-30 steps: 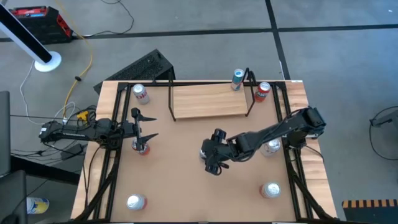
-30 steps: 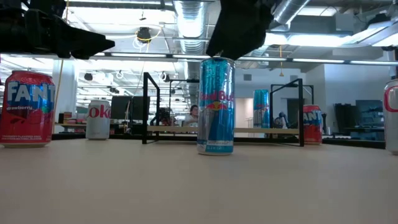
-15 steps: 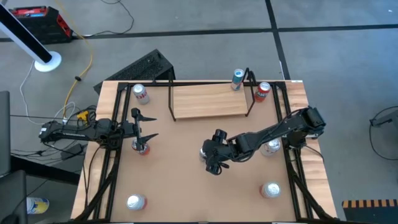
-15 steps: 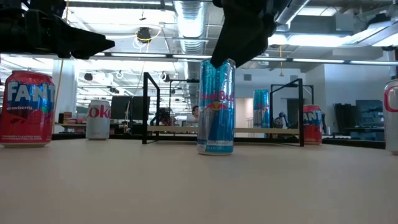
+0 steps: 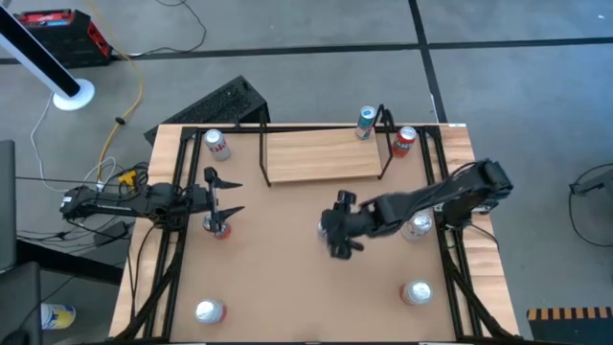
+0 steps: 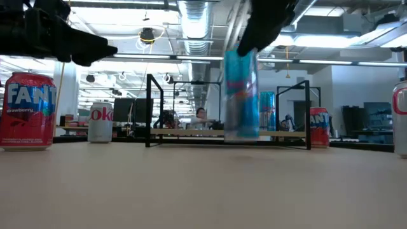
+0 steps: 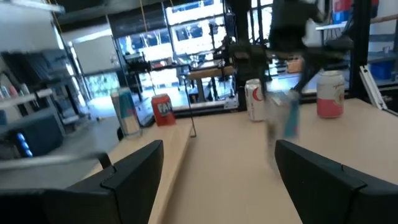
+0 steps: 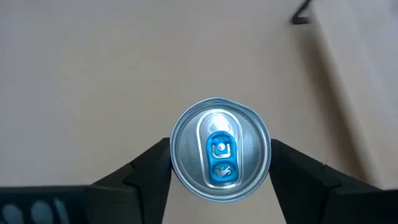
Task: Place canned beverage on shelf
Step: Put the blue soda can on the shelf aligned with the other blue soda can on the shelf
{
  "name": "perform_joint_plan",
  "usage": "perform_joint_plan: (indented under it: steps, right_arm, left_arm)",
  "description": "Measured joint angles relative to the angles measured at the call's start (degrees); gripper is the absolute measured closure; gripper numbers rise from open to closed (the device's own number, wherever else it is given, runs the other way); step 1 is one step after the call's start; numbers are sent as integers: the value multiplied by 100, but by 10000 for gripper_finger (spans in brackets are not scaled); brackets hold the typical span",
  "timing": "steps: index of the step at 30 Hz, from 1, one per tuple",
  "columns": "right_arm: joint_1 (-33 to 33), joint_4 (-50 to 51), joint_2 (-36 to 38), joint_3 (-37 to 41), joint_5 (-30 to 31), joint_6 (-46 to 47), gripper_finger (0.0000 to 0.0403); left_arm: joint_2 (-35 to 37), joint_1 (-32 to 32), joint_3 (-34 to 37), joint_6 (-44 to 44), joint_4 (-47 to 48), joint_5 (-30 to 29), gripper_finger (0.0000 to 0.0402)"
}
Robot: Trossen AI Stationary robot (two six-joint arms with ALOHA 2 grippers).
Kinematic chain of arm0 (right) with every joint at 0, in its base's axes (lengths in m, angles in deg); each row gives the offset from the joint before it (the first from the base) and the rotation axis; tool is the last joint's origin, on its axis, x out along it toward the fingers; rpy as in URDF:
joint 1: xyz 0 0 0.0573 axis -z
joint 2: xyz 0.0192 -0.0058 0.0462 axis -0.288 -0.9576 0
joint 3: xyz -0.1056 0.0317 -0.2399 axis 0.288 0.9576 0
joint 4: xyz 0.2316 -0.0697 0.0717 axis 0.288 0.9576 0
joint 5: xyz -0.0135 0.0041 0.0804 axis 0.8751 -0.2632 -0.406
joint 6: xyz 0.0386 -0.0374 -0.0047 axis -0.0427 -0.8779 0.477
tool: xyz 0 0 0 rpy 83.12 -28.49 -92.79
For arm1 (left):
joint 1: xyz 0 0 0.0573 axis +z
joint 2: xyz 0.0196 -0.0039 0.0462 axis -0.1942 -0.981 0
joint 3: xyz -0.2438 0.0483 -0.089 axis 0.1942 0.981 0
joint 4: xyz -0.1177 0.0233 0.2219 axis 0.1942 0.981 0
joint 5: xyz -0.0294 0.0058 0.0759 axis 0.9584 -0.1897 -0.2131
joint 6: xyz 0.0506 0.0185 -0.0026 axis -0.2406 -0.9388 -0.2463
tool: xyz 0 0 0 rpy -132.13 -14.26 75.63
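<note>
Blue can [image 6: 242, 95] motion-blurred, label unreadable.

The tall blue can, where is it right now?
The tall blue can is clamped in the right gripper, lifted off the table's middle, just in front of the shelf in the low view.

My right gripper [image 5: 337, 228] now clamped on tall blue can [image 6: 241, 95]; fingers [image 8: 148, 168] press both sides of its rim. A second ago it hovered above can, wider apart, then came down onto top. Can now off counter [image 6: 203, 184], base clear of surface, whereas before it stood on it. Can and my gripper shifted toward right side of counter, slightly nearer shelf [image 5: 321, 155]. My right arm stretches out less across counter than before.
</note>
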Motion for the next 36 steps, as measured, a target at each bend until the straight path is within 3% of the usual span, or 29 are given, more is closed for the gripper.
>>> perform_joint_plan:
  steps: [8, 13, 16, 21, 25, 32, 36]
  right_arm:
    - [973, 1095, 1386, 0, -244, -1240, 149]
    - [2120, 1365, 1955, -4, -688, -2156, 149]
    - [2989, 1347, 2121, -4, -1297, -2749, 149]
    - [4336, 1329, 2042, -4, -2202, -3571, 149]
    - [5055, 1269, 1796, -4, -2700, -4112, 149]
    - [5720, 1080, 1351, -4, -3364, -4502, 149]
    - [5909, 1000, 1170, -4, -3422, -4612, 149]
  left_arm:
    - [0, -1, 2, 1041, 680, 2, 107]
    - [0, -1, 2, 1735, 1021, 1, 107]
    - [0, 0, 2, 2062, 1144, 2, 107]
    - [0, -1, 2, 2283, 1189, -4, 107]
    - [0, 0, 4, 2353, 1146, -80, 107]
    - [0, 0, 2, 2546, 1191, -109, 107]
    - [0, -1, 4, 2621, 1227, -109, 107]
